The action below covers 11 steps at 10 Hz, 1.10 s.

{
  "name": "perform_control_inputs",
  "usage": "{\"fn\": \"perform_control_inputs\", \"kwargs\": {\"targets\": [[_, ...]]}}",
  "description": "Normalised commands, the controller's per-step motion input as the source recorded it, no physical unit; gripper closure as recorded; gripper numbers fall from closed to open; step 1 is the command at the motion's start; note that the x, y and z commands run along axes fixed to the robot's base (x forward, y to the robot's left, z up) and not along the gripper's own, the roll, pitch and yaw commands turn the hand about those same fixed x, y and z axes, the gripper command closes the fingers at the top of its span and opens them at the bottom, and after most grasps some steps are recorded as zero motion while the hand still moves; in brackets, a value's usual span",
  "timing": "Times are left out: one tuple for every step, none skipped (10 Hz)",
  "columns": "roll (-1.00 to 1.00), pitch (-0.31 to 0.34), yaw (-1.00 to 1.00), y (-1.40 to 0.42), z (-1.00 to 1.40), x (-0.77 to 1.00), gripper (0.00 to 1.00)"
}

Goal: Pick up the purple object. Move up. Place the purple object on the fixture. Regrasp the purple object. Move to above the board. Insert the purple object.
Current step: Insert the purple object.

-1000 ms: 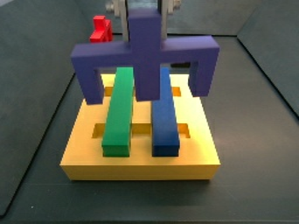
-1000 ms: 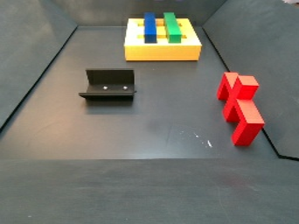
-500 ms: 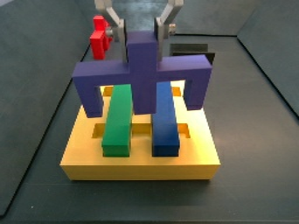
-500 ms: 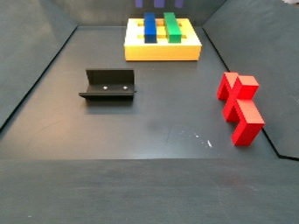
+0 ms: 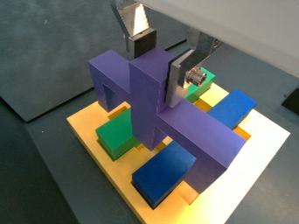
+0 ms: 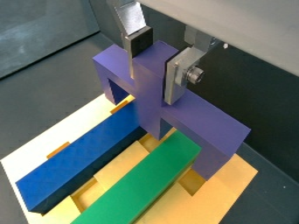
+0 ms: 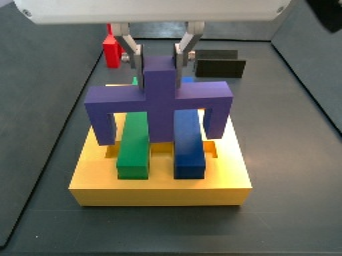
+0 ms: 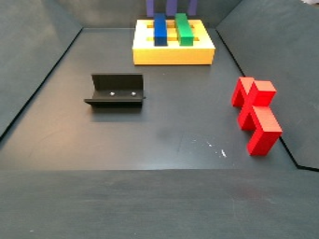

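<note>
Dark matte floor, thick yellow slotted board (image 7: 160, 178) at its far edge — gripper (image 7: 158, 50) clamps purple comb-shaped piece (image 7: 159, 98) by its stem, prongs down astride green bar (image 7: 134, 140) and blue bar (image 7: 189, 140) for insertion.

floor (image 8: 162, 140): dark grey, matte | walls (image 8: 32, 79): low dark sides, apparently sloped | light: even, faint sheen

Lab test bench: fixture (image 8: 116, 91), dark walled floor (image 8: 149, 140)
</note>
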Motion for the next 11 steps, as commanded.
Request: {"fn": "perform_control_inputs", "kwargs": {"targets": [[0.0,0.0,0.0,-0.01,-0.11,0.12,1.0],[0.0,0.0,0.0,0.0,-0.12,0.09,1.0],[0.0,0.0,0.0,0.0,-0.18,0.0,1.0],[0.0,0.0,0.0,0.0,-0.2,0.0,1.0],[0.0,0.0,0.0,0.0,-0.21,0.0,1.0],[0.0,0.0,0.0,0.0,-0.23,0.01,1.0],[0.0,0.0,0.0,0.0,-0.26,0.06,1.0],[0.0,0.0,0.0,0.0,-0.27,0.04,1.0],[0.0,0.0,0.0,0.0,-0.26,0.06,1.0],[0.0,0.0,-0.01,0.0,-0.2,0.15,1.0],[0.02,0.0,-0.08,0.0,-0.17,0.17,1.0]]}}
